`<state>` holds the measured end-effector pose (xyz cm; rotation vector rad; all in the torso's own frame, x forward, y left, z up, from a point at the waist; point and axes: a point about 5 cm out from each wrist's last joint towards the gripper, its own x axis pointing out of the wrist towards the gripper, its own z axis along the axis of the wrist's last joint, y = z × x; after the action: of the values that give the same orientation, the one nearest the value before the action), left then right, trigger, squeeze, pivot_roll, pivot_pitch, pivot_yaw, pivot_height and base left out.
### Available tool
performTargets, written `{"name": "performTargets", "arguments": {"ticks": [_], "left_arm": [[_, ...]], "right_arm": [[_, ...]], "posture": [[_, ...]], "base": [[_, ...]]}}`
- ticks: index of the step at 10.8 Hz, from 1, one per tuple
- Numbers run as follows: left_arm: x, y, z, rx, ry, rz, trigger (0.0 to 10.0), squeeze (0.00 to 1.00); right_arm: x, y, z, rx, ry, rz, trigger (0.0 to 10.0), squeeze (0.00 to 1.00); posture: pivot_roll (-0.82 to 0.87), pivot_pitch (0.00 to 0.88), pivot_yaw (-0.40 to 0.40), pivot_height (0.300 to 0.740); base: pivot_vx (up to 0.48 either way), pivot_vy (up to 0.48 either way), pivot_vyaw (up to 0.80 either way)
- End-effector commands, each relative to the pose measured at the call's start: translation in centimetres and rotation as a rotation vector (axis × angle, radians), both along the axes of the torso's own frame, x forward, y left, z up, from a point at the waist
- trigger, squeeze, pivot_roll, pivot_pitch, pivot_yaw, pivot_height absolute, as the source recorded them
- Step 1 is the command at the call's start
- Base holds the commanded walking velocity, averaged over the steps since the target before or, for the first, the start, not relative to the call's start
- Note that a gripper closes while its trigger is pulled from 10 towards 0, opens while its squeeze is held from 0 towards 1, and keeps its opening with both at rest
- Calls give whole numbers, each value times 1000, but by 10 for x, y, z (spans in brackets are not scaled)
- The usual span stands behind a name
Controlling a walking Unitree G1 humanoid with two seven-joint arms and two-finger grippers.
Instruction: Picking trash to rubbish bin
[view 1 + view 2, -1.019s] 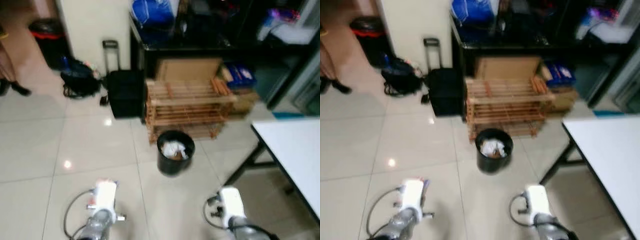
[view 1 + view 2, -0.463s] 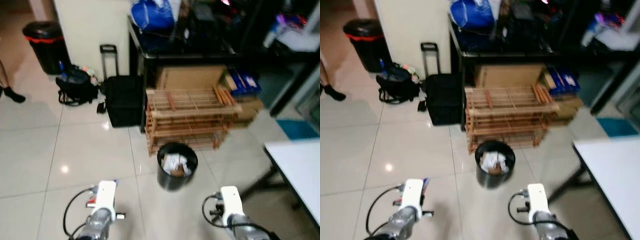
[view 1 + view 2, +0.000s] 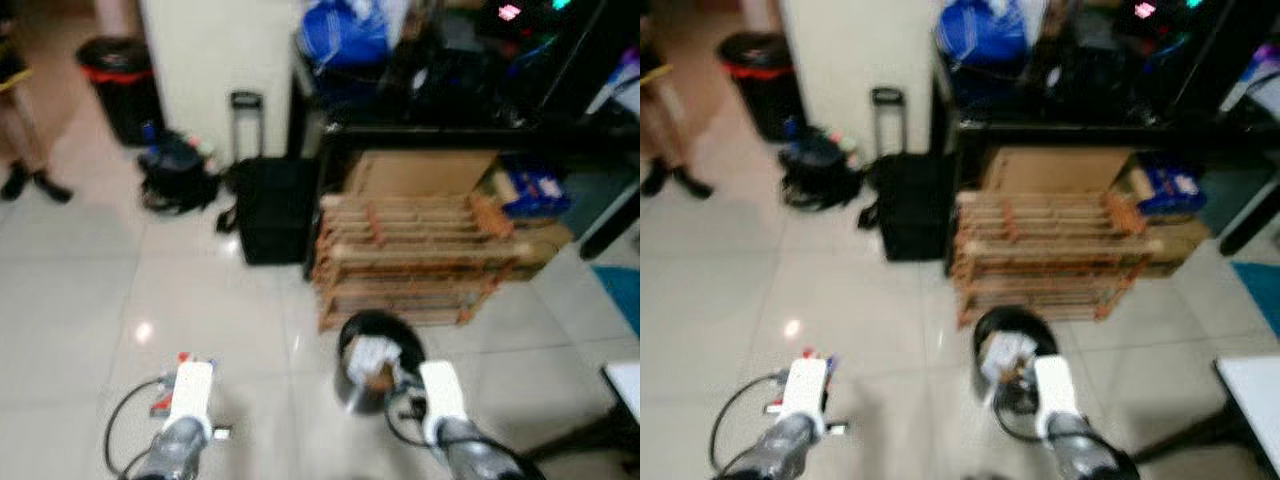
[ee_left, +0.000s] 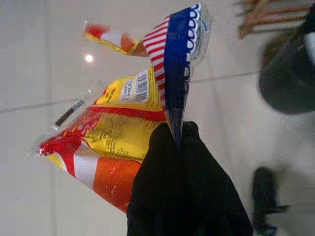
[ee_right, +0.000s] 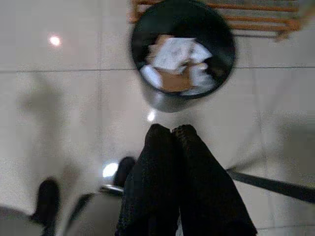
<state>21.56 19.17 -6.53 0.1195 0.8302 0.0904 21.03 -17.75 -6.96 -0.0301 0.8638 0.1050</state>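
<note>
A crumpled snack wrapper (image 4: pixel 128 118), yellow, red and blue with stripes, is pinched between the black fingers (image 4: pixel 167 162) of my left gripper (image 4: pixel 176 129), which is shut on it above the tiled floor. The black rubbish bin (image 3: pixel 375 362) stands on the floor in front of a wooden rack, with white paper and brown scraps inside (image 5: pixel 177 61). My right gripper (image 5: pixel 171 132) is shut with nothing in it and hangs just short of the bin. Both wrists (image 3: pixel 190 395) (image 3: pixel 438 395) show at the bottom of the head views, the left one well left of the bin.
A wooden slatted rack (image 3: pixel 415 255) and a cardboard box stand behind the bin. A black trolley case (image 3: pixel 272 205) and a dark bag (image 3: pixel 180 178) lie left of it. Another black bin with a red band (image 3: pixel 120 85) stands far left. A white table corner (image 3: pixel 1250 385) is at the right.
The camera has swung to the left and come closer, so the bin now sits nearer my right wrist and the white table has slid to the frame edge. Both grippers stay shut.
</note>
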Motion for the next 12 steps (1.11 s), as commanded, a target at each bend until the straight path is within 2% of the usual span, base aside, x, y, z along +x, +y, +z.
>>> {"name": "performTargets", "arguments": {"ticks": [1, 2, 4, 9, 10, 12], "left_arm": [[0, 1, 0, 5, 0, -4, 10000, 0], [0, 1, 0, 4, -1, -4, 10000, 0], [1, 1, 1, 5, -3, -4, 10000, 0], [2, 1, 1, 5, -7, -11, 10000, 0], [3, 0, 3, 0, -22, -12, 10000, 0], [6, -2, 4, -18, -31, -20, 10000, 0]], "right_arm": [[6, 1, 3, 8, -21, -9, 10000, 0], [6, 1, 4, 12, -23, -13, 10000, 0], [7, 1, 4, 32, -24, -23, 10000, 0], [7, 2, 4, 43, -22, -25, 10000, 0], [6, 2, 4, 55, -20, -43, 10000, 0], [6, 2, 3, 49, -16, -44, 10000, 0]], "posture": [[29, 44, -98, 740], [29, 44, -98, 740], [30, 42, -97, 740], [30, 46, -95, 740], [30, 46, -96, 740], [31, 46, -96, 740]], "base": [[480, 0, 0], [480, 0, 0], [480, 0, -647], [480, 0, 0], [420, 0, -800], [0, 0, -800]]}}
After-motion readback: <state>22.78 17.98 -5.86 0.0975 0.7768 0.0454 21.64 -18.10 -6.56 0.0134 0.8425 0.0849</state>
